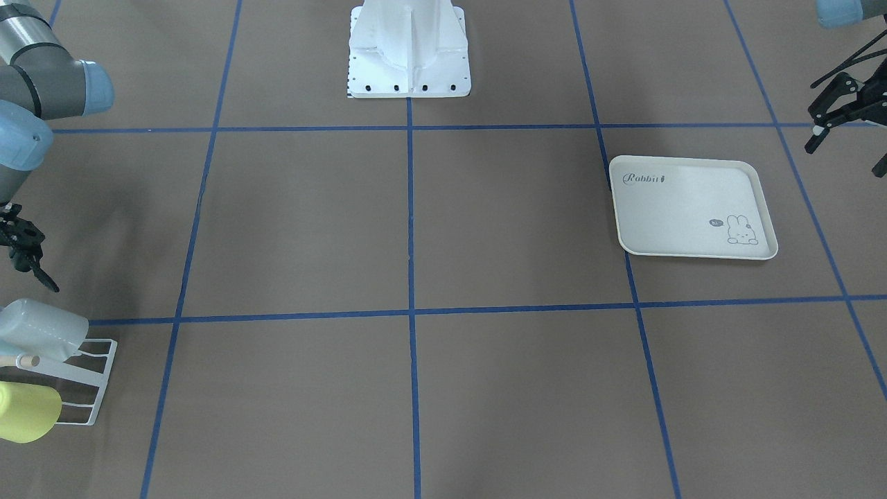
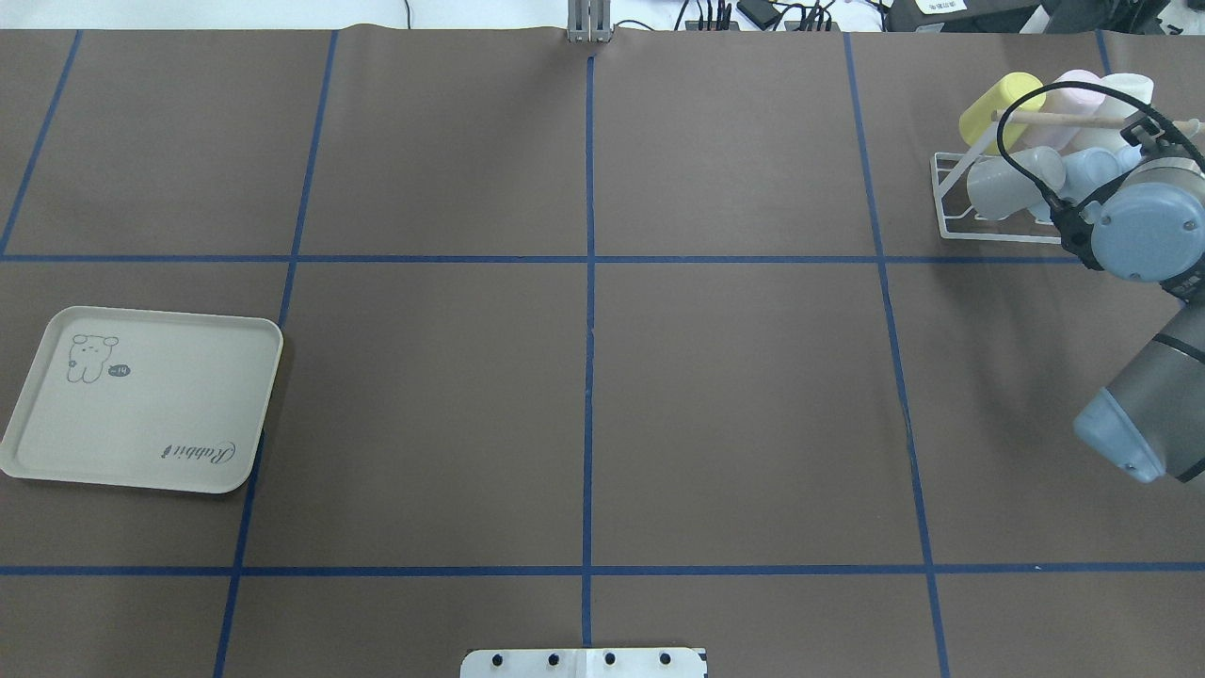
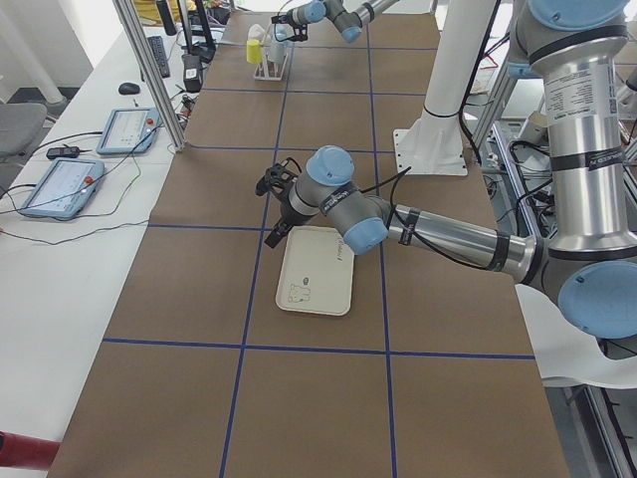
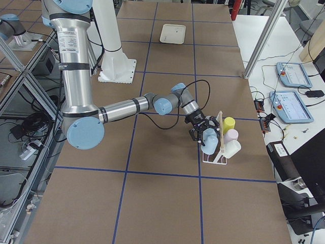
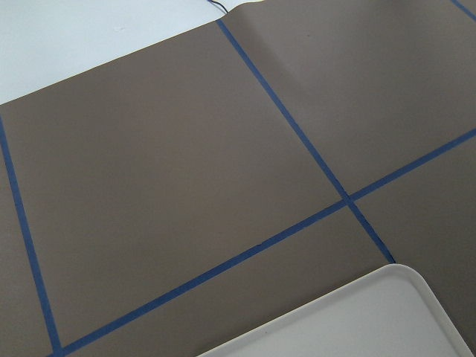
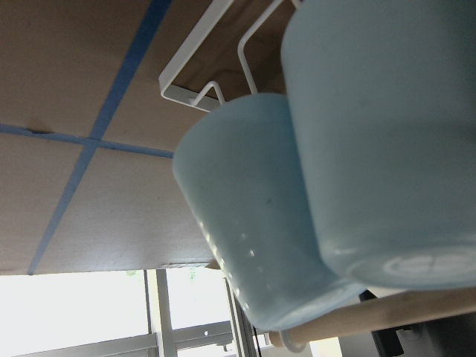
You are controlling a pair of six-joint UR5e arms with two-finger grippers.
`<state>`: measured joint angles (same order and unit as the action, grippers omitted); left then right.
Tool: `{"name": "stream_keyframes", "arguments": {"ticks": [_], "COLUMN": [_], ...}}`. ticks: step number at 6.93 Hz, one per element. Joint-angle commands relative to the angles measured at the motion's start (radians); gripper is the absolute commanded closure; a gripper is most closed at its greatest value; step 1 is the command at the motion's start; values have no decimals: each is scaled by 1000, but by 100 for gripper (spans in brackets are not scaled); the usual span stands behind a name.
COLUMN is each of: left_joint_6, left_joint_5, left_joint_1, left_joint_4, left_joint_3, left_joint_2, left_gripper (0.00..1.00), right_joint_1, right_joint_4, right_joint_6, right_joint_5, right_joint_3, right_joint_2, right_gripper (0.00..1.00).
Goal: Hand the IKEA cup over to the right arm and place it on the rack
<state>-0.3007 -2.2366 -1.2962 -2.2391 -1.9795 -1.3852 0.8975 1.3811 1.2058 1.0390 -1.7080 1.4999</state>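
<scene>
Overhead exterior view, left to right: the cream rabbit-print tray (image 2: 151,405) lies flat at 9 o'clock on the brown table (image 2: 584,395). My left pincer (image 1: 845,156) shows only in the front-facing and left views, in the air at 2 o'clock from the tray, fingers spread apart. Its wrist camera catches a tray corner at 5 o'clock.

At 2 o'clock on the table stands the white wire rack (image 2: 998,238). The pale blue IKEA cup (image 2: 1083,171) sits tilted on its bars, on the side toward me, beside another pale blue cup (image 2: 1003,185). A yellow cup (image 2: 998,105), a pink cup (image 2: 1073,94) and a white cup (image 2: 1128,89) sit on the far side by the wooden dowel (image 2: 1064,118).

My right pincer (image 4: 203,133) hovers close over the blue cup. Its fingers are spread apart.
</scene>
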Motion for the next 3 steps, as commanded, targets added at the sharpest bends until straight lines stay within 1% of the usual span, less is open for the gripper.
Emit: {"name": "stream_keyframes", "arguments": {"ticks": [1, 2, 3], "left_joint_6": [0, 0, 0], "left_joint_5": [0, 0, 0], "left_joint_1": [0, -1, -2], "left_joint_4": [0, 0, 0], "left_joint_3": [-2, -4, -7], "left_joint_2": [2, 3, 3], "left_gripper": [0, 0, 0], "right_joint_1": [0, 3, 32], "right_joint_4": [-1, -2, -14], "right_joint_6": [-5, -15, -20], "right_joint_5": [1, 7, 27], "right_joint_3": [-10, -25, -45], "right_joint_2": [-24, -44, -46], "right_gripper": [1, 1, 1]}}
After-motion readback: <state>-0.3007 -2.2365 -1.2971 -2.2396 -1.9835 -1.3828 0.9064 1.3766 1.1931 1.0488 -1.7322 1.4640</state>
